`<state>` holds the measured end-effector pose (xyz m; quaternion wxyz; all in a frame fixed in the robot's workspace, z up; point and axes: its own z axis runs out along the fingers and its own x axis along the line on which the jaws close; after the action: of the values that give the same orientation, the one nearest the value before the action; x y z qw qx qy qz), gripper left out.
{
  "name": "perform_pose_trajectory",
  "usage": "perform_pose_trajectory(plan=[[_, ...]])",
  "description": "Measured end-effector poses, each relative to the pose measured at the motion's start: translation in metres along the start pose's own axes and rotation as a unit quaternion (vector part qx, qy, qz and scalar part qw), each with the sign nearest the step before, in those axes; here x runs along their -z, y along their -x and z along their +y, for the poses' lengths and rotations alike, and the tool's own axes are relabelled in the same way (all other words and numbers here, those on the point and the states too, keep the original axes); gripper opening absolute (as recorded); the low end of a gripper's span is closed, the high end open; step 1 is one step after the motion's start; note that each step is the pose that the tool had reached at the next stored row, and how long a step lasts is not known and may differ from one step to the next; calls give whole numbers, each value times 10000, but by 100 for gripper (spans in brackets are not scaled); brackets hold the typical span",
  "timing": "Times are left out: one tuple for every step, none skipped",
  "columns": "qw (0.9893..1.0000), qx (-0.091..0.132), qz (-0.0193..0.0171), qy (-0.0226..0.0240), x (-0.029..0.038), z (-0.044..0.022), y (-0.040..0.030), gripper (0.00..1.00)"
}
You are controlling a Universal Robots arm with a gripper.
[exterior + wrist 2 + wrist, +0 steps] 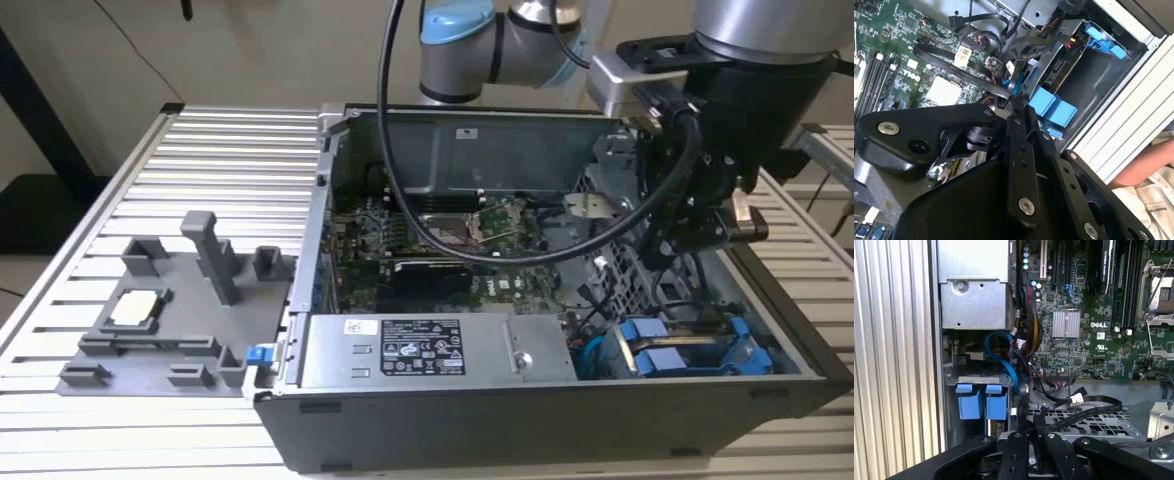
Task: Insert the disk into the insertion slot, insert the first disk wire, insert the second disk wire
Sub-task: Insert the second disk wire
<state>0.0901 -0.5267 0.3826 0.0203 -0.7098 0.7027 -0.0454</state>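
Quick status from my end. The disk (687, 350) looks seated already: its blue carrier tabs sit in the drive bay at the corner of the open computer case (534, 415), next to the power supply (434, 350), and in the first wrist view the same blue tabs (981, 402) are lined up in the slot. So I'd call step one done. Now I'm on the wires. The gripper (1013, 107) is down inside the case just beside the bay, jaws pinched nearly together on what seems to be a dark cable (979, 82). I honestly can't tell whether any connector is plugged in yet, so I count both wires as pending.
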Motion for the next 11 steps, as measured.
perform_pose_trajectory(plan=[[10000, -1, -10, 0, 0, 0, -15, 17], [10000, -2, -24, 0, -1, 0, -33, 17], [10000, -3, -41, 0, -2, 0, -54, 17], [10000, -5, -60, -1, -3, 1, -79, 17], [10000, -7, -78, -1, -4, 1, -105, 16], [10000, -9, -92, -1, -5, 2, -129, 16], [9999, -10, -108, -1, -5, 1, -151, 16], [9999, -11, -123, -1, -6, -2, -169, 16], [9999, -12, -132, -1, -9, -11, -182, 16], [9999, -12, -135, -1, -12, -21, -190, 16], [9999, -12, -137, 1, -17, -38, -200, 16]])
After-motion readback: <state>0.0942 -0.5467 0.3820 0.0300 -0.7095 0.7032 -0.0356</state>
